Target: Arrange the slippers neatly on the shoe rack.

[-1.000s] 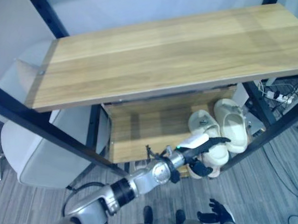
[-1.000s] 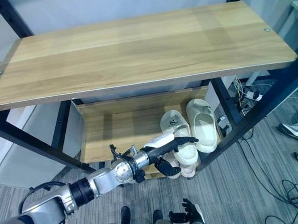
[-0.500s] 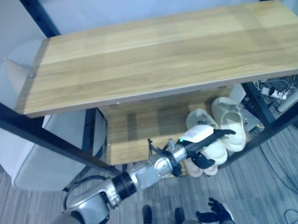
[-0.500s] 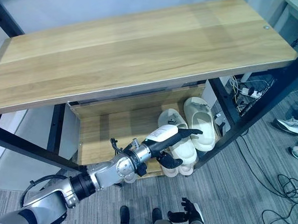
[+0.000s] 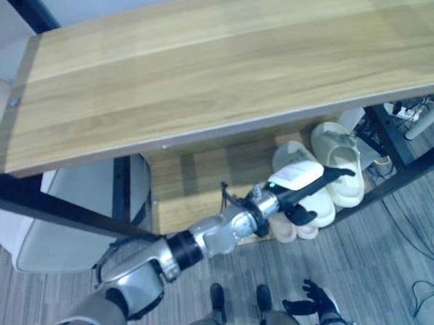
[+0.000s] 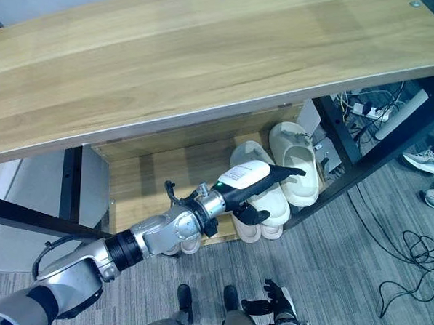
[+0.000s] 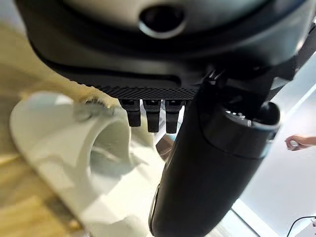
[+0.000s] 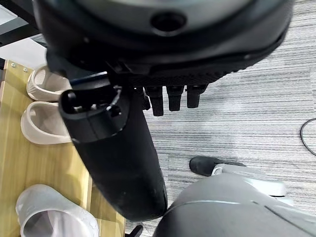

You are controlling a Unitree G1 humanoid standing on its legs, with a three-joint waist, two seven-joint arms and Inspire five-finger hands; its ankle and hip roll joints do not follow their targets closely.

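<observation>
I see the cream slippers on the shoe rack lower shelf, at two o'clock; my left hand now sits higher over them, fingers straight, grasping nothing; right hand hangs low, relaxed.

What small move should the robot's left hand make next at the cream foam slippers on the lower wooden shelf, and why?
Probably ease the left hand down onto the nearer cream foam slipper. The hand hovers above it with fingers extended, nothing held, and that slipper sits at the lower wooden shelf front edge, beside its mate.
</observation>
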